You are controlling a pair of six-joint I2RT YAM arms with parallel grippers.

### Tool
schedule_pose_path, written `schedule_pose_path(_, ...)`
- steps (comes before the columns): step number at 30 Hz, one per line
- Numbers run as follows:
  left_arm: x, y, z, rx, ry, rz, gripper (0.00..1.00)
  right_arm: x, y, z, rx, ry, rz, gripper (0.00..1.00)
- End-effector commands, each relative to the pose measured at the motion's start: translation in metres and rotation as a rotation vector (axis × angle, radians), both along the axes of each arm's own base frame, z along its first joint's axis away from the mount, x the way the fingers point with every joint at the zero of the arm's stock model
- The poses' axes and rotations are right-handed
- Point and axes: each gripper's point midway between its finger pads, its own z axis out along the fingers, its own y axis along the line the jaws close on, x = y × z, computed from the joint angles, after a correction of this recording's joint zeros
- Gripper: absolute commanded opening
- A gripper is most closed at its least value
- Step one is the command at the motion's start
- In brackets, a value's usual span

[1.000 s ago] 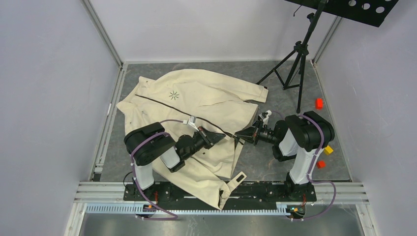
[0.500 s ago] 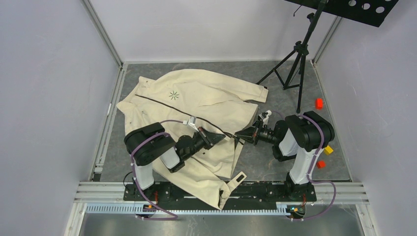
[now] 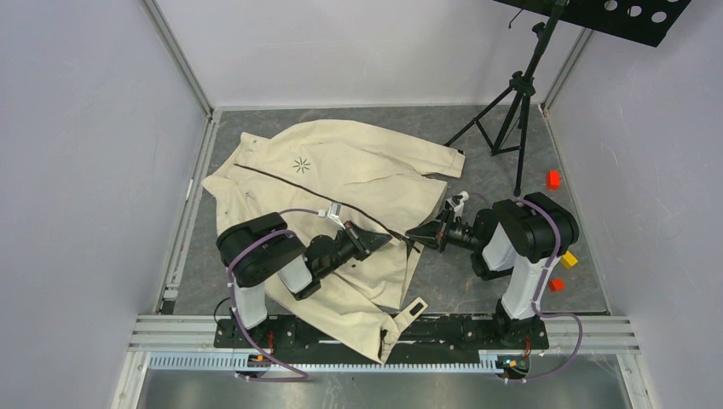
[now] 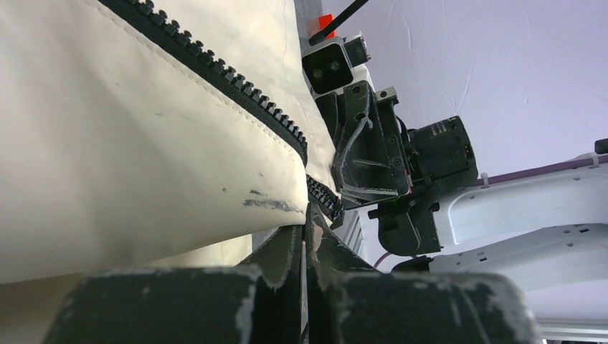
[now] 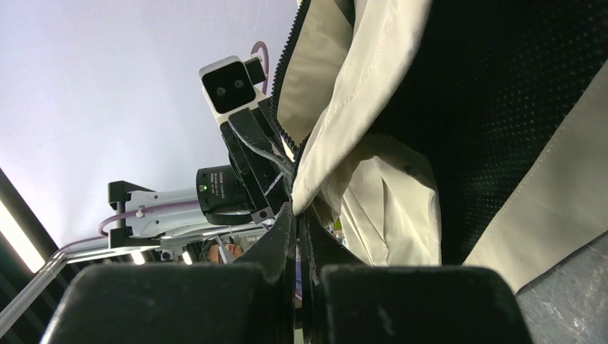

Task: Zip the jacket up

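Note:
The cream jacket (image 3: 341, 179) lies spread on the grey floor, its black starburst logo (image 3: 301, 165) at the upper left and its dark zipper line (image 3: 281, 181) running diagonally down to the hem. My left gripper (image 3: 385, 234) is shut on the hem corner at the zipper's lower end; the zipper teeth (image 4: 236, 82) and the pinched cream corner (image 4: 287, 204) show in the left wrist view. My right gripper (image 3: 413, 233) faces it, shut on the other front edge (image 5: 305, 190), with the dark dotted lining (image 5: 502, 107) beside it. Both grippers nearly touch.
A black tripod stand (image 3: 516, 94) rises at the back right. Small red (image 3: 553, 179), yellow (image 3: 569, 260) and orange (image 3: 556, 285) blocks lie by the right wall. A jacket flap with a tab (image 3: 409, 311) drapes over the front rail.
The right gripper has stayed in place close to the left gripper, both holding the hem. The rest has not moved.

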Motion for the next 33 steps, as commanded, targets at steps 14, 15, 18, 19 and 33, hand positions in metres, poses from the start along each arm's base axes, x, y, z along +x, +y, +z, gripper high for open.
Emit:
schedule_pose_path(14, -0.001, -0.007, 0.007, -0.07, 0.04, 0.025, 0.02, 0.0, 0.005, 0.064, 0.064, -0.508, 0.012, 0.0)
schedule_pose_path(15, 0.0, -0.006, 0.006, -0.065, 0.043, 0.03, 0.02, 0.0, 0.005, 0.065, 0.064, -0.508, 0.013, 0.0)
schedule_pose_path(18, 0.0, -0.006, 0.003, -0.046, 0.057, 0.035, 0.02, 0.0, 0.006, 0.065, 0.063, -0.51, 0.014, 0.0)
schedule_pose_path(19, -0.001, -0.007, 0.004, -0.045, 0.056, 0.034, 0.02, 0.0, 0.006, 0.063, 0.057, -0.507, 0.012, 0.0)
schedule_pose_path(33, -0.003, -0.02, 0.018, -0.053, 0.033, 0.022, 0.02, 0.004, 0.007, 0.058, 0.034, -0.51, 0.0, 0.0)
